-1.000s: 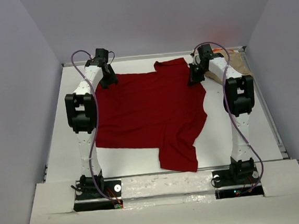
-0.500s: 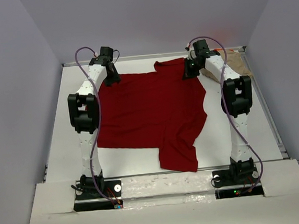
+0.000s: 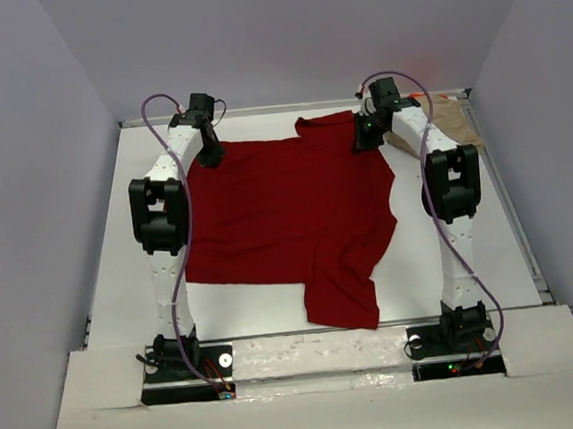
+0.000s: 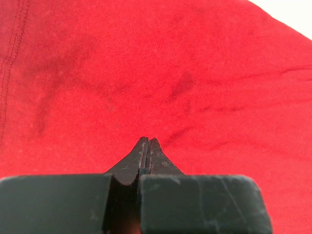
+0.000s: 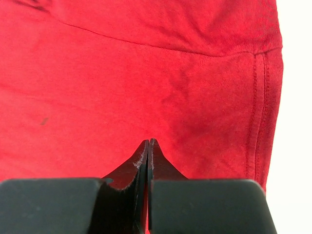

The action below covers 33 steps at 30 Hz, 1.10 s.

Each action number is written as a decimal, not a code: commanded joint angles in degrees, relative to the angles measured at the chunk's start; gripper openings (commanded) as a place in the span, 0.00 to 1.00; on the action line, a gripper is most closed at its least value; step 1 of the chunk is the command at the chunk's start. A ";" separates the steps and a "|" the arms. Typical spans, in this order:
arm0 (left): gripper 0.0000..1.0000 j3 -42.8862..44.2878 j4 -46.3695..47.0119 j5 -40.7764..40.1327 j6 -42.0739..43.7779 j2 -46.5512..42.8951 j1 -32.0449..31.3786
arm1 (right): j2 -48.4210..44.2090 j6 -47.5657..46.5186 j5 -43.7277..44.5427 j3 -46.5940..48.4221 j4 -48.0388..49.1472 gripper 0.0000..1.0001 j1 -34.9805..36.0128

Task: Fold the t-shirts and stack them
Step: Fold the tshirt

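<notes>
L tool was pressed together, tip at far-left corner of red t-shirt. R tool was likewise closed, at the far-right sleeve. Couldn't tell if either pinched cloth. Shirt spread nearward from both on worktop, long axis approx left-right. Tan t-shirt lay far right, nearer R tool. No containers.

You have a white table carrying a dark red t-shirt, spread flat across its middle with one flap reaching toward the near edge. In your far right corner lies a crumpled tan t-shirt.
</notes>
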 commanded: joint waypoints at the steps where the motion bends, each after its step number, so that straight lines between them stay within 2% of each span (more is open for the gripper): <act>1: 0.00 -1.38 0.39 1.29 0.19 0.74 1.15 | 1.45 -1.23 2.48 2.71 -0.30 0.00 0.98; 12: 0.00 -1.03 1.09 6.13 -0.07 3.64 2.64 | 3.74 -1.32 4.07 3.33 -0.30 0.00 1.51; 17: 0.00 -1.46 1.35 11.13 -0.51 5.39 2.99 | 3.56 -1.32 4.07 2.62 -0.03 0.00 1.51; 28: 0.00 0.21 1.18 12.19 -0.34 6.62 3.96 | 4.52 -1.32 4.24 4.55 -0.12 0.00 1.51; 33: 0.00 -4.53 2.23 13.69 -1.30 5.23 4.22 | 4.88 -0.97 3.89 3.59 -0.82 0.00 1.51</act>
